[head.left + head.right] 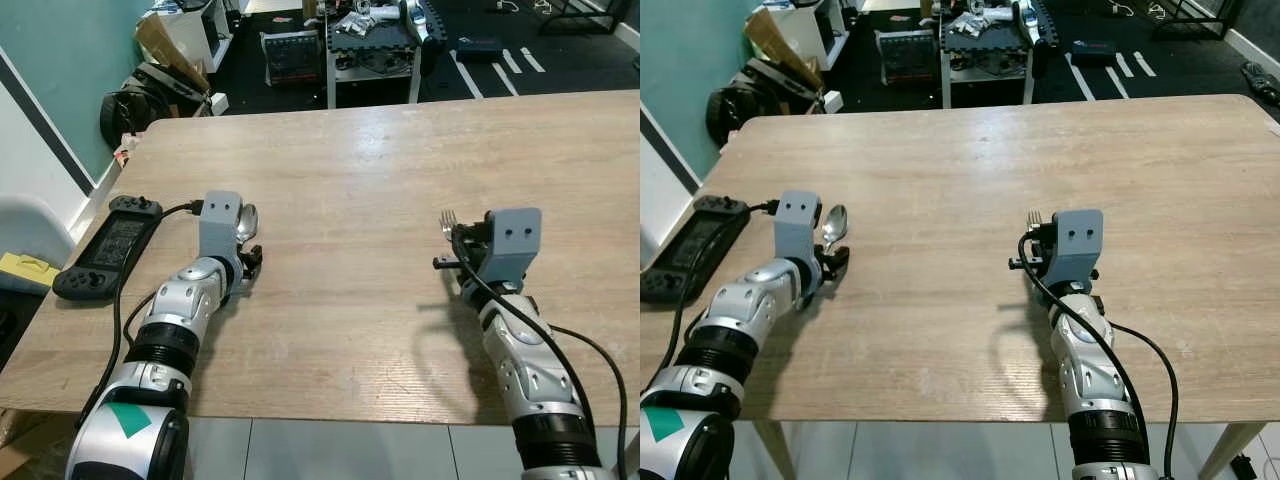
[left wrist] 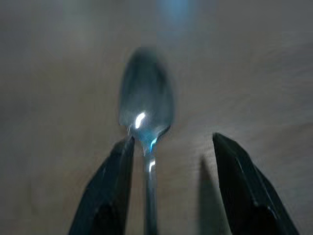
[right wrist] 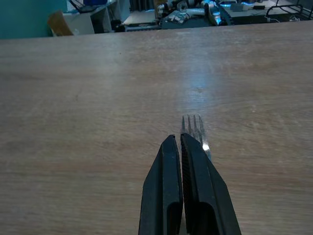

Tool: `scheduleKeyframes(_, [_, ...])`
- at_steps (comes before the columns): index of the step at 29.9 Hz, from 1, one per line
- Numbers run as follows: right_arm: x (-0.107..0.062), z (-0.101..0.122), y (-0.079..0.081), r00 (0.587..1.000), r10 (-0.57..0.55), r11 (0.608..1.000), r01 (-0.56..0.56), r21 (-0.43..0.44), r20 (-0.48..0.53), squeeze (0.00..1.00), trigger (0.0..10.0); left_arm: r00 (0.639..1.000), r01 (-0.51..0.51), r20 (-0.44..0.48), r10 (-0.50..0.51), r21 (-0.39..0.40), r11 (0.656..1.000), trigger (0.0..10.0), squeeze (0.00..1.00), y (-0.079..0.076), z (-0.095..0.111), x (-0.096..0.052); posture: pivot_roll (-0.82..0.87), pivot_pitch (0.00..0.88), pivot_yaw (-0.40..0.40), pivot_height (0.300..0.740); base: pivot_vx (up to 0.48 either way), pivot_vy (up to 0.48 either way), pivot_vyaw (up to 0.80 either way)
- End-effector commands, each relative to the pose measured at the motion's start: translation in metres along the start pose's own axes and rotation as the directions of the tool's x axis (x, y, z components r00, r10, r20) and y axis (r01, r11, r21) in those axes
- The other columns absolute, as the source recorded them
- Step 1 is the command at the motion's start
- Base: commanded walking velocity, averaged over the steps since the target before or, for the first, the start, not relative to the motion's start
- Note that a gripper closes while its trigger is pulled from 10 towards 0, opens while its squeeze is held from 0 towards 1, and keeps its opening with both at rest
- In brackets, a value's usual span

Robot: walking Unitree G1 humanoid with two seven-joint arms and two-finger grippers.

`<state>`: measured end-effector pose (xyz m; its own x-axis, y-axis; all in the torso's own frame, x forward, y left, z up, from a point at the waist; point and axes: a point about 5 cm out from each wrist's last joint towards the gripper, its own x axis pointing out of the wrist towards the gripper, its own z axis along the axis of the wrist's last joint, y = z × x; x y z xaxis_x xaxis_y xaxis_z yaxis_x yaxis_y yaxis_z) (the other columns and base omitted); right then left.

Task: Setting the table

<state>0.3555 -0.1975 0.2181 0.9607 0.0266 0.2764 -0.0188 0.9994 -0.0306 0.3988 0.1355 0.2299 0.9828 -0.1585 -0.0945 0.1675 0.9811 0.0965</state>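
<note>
A silver spoon lies on the wooden table, with its handle running back between the fingers of my left gripper. That gripper is open and low over the table's left part; the spoon's neck is close to one finger. My right gripper is shut, fingers pressed together, raised well above the table's right part. A silver fork shows just past the fingertips, its neck running along the outer side of one finger. I cannot see it clamped. The fork's tines point away from me.
A black handheld controller lies at the table's left edge, beside my left arm. Past the far edge stand a white cart with clutter, bags and boxes on a dark floor.
</note>
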Motion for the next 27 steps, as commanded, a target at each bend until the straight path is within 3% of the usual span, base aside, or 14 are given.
scheduleKeyframes(1, [-0.004,0.002,0.000,1.000,-0.004,1.000,0.004,0.015,0.028,0.00,10.0,0.998,0.007,0.061,-0.012,0.082,0.997,10.0,0.00,-0.003,0.007,-0.007,0.01,0.193,0.222,0.740,0.000,0.000,0.00])
scheduleKeyframes(5, [-0.007,0.011,-0.001,0.996,-0.025,0.999,0.023,0.024,0.084,0.00,10.0,0.982,0.034,0.177,-0.068,0.185,0.982,10.0,0.00,-0.011,0.021,-0.023,0.02,0.185,0.221,0.740,0.000,0.000,0.00])
scheduleKeyframes(10, [-0.017,0.021,-0.003,0.989,-0.068,0.998,0.065,0.027,0.129,0.00,10.0,0.965,0.098,0.212,-0.155,0.257,0.962,10.0,0.00,-0.013,0.028,-0.035,0.03,0.176,0.221,0.740,0.000,0.000,0.00])
scheduleKeyframes(15, [-0.030,0.023,-0.011,0.981,-0.135,0.991,0.131,0.036,0.139,0.00,10.0,0.960,0.091,0.236,-0.152,0.252,0.963,10.0,0.00,-0.008,0.032,-0.038,0.02,0.168,0.221,0.740,0.000,0.000,0.00])
scheduleKeyframes(21, [-0.039,0.019,-0.024,0.971,-0.207,0.978,0.204,0.035,0.122,0.00,10.0,0.952,0.091,0.266,-0.154,0.235,0.968,10.0,0.00,-0.012,0.036,-0.039,0.01,0.164,0.219,0.740,0.000,0.000,0.00])
scheduleKeyframes(27, [-0.043,0.022,-0.033,0.962,-0.245,0.969,0.241,0.044,0.122,0.00,10.0,0.948,0.107,0.271,-0.169,0.227,0.968,10.0,0.00,-0.018,0.036,-0.040,0.00,0.156,0.205,0.740,0.000,0.000,-0.80])
